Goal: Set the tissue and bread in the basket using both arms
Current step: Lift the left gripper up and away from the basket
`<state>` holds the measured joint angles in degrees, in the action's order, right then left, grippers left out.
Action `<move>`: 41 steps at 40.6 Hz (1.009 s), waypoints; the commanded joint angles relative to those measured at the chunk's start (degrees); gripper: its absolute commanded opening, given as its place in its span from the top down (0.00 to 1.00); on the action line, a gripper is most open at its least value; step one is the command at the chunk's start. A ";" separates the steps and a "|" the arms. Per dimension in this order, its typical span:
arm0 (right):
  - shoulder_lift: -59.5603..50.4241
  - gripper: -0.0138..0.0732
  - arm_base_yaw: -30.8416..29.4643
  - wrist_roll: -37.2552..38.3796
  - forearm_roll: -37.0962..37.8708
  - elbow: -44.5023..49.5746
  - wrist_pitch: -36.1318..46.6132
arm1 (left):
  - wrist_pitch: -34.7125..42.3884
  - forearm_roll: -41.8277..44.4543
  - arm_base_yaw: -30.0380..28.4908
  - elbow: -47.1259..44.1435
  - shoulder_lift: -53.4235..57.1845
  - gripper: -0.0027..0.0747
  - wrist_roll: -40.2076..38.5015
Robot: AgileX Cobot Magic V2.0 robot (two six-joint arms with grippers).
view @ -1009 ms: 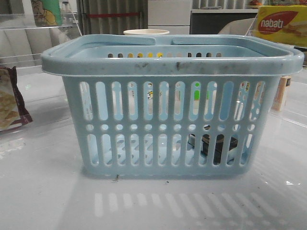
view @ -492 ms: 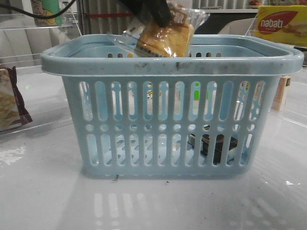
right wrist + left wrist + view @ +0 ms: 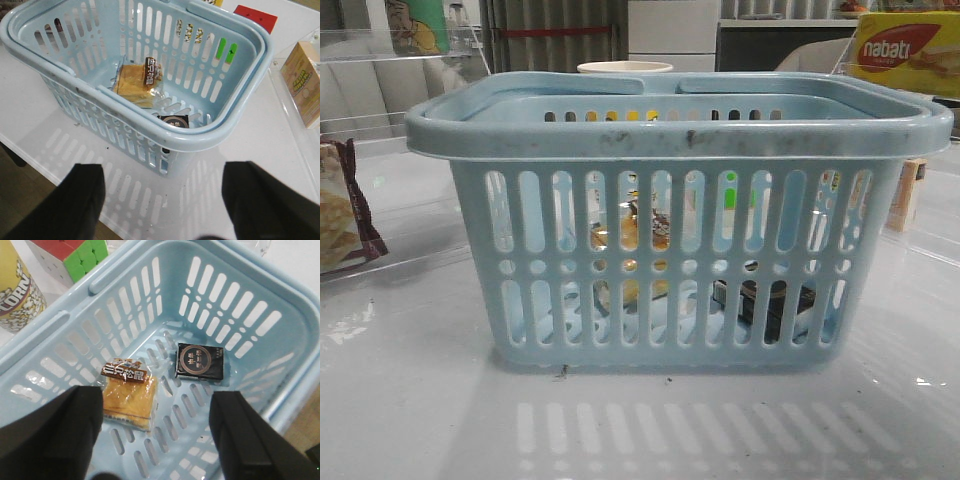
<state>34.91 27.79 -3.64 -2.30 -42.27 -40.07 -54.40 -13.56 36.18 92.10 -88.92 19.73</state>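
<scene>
The basket (image 3: 670,130) stood on the white table (image 3: 410,400), and everything else is placed here relative to it. Both task items lay inside it on its slotted floor. The bread (image 3: 129,401), in its clear wrapper with the dark printed band uppermost, rested propped up against the far wall. The tissue (image 3: 200,361), a small black packet with a round emblem on top, lay flat a short way off, apart from the bread and not touching it. Seen from the front through the slots, the bread (image 3: 630,235) showed behind the centre of the front wall and the tissue (image 3: 775,305) low behind the right part of that wall.

The left gripper (image 3: 155,440) hung above the inside of the basket with its two dark fingers (image 3: 55,435) spread wide apart and nothing between them; the bread lay below, close to one finger. The right gripper (image 3: 162,200) was outside the basket, over the bare table on the front side, its fingers (image 3: 265,200) likewise wide apart and empty.

Beyond the basket's far side stood a popcorn can (image 3: 15,295) and a colour cube (image 3: 75,252). A yellow wafer box (image 3: 905,50) sat behind the right corner, a small carton (image 3: 302,82) just off the right end, and a snack bag (image 3: 345,205) off the left end.
</scene>
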 commanded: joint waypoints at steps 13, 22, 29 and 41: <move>-0.06 0.16 0.00 -0.37 0.63 -1.55 4.08 | 2.01 8.63 0.40 -19.02 27.11 0.31 -6.67; -0.06 0.16 0.00 -0.37 0.63 -1.55 4.26 | 2.01 18.64 0.40 -32.33 41.50 0.31 -18.91; -0.06 0.16 0.00 -0.37 0.63 -1.55 4.11 | 2.56 18.77 0.40 -41.26 51.57 0.31 -23.88; -0.06 0.16 0.00 -0.37 0.58 -1.55 1.15 | 8.82 18.67 0.40 -50.60 59.98 0.31 -24.26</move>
<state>34.91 27.79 -3.64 -2.30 -42.27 -41.78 -51.63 4.90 36.18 41.22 -29.28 -3.77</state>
